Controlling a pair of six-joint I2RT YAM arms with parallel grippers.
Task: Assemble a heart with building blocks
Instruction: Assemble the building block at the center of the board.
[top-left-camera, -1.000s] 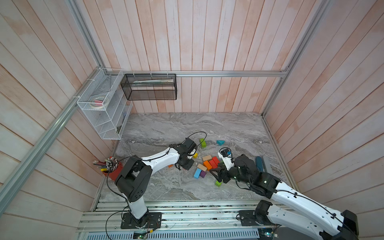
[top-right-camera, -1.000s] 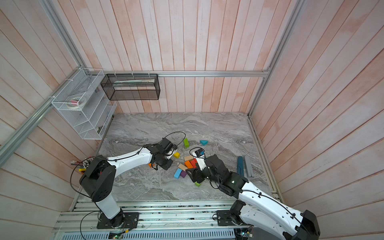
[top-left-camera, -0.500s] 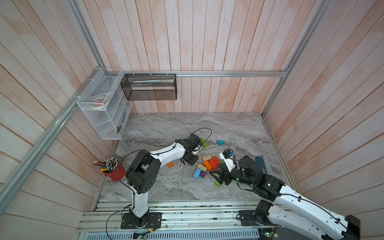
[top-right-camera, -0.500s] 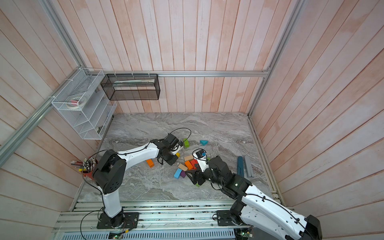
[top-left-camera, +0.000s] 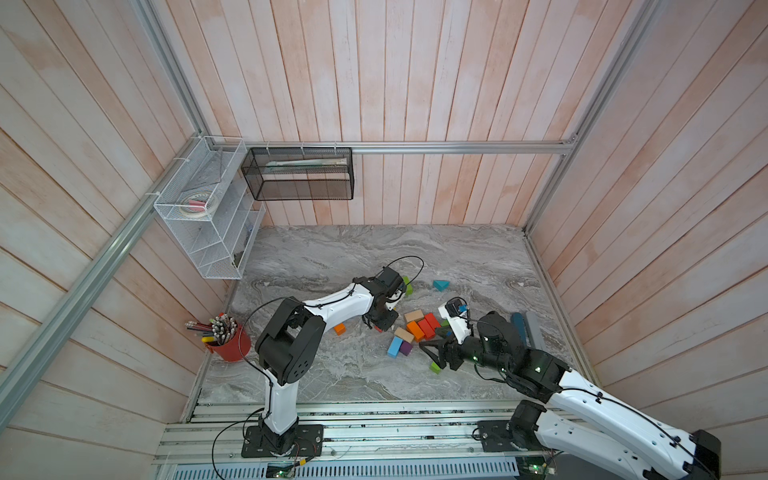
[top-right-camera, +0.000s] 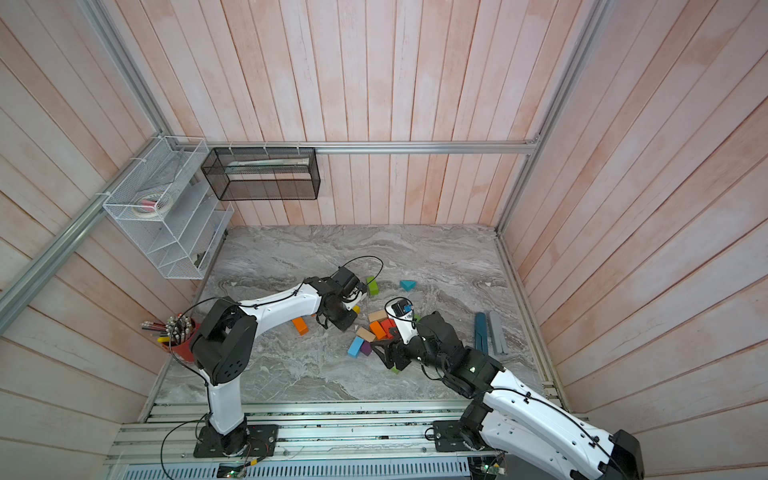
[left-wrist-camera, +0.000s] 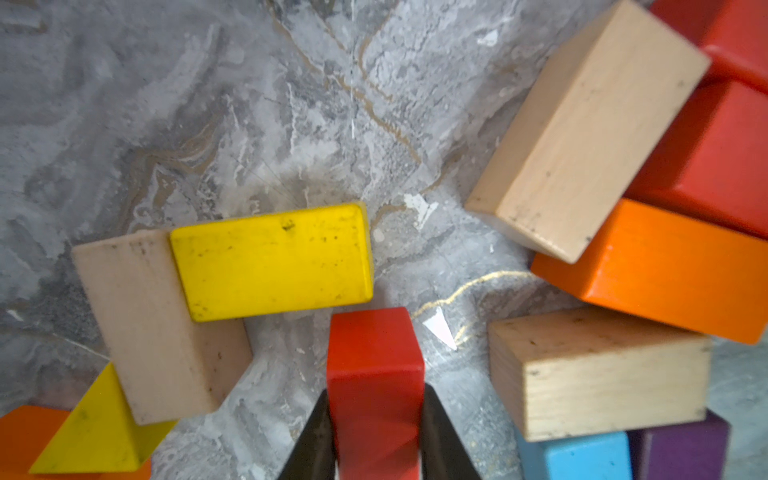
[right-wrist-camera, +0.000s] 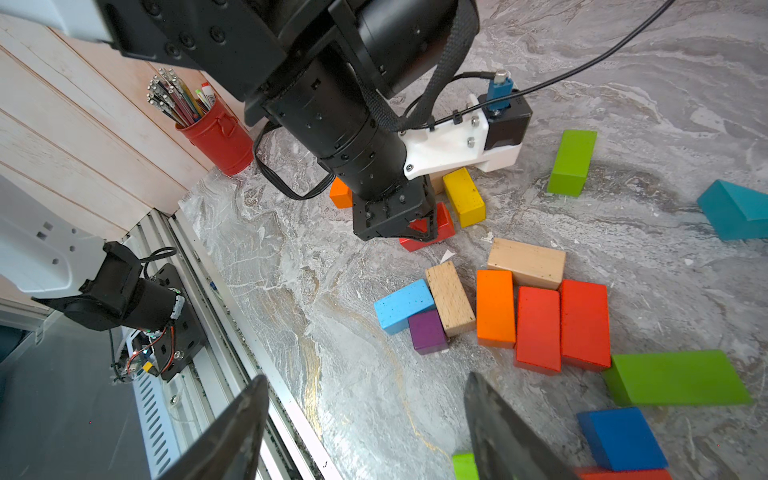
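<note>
Stage: judged early; no heart outline reads yet.
Done: a cluster (top-left-camera: 415, 329) of bricks sits just right of centre in the top left view. It has two red bricks (right-wrist-camera: 582, 320) side by side, an orange brick (right-wrist-camera: 494, 307) touching them, two tan ones, and a light-blue brick and a purple cube on its edge.
Left to do: many pieces lie loose. They include a green brick (right-wrist-camera: 571, 162), a teal wedge (right-wrist-camera: 735, 208), a yellow brick (left-wrist-camera: 274, 262), a long green brick (right-wrist-camera: 677, 378), a blue brick (right-wrist-camera: 623, 436), and an orange cube (top-left-camera: 340, 329) left of the cluster in a top view.
Left hand (left-wrist-camera: 376, 395): clenched on a red brick (left-wrist-camera: 374, 349), fingers (left-wrist-camera: 311, 449) on its two long sides.
Right hand (right-wrist-camera: 365, 376): released, jaws spread, nothing between them. It hangs at the cluster's lower right in a top view.
Red brick, place: just left of the cluster in a top view, under the left hand and low over the tabletop (left-wrist-camera: 208, 104). Contact with the tabletop cannot be told.
Red brick, axis: the long axis runs straight out from the fingers. The far end points at the yellow brick's long side and is very near it; whether they touch cannot be told.
Next, judged: the red brick likely is let go about here, by the yellow brick.
</note>
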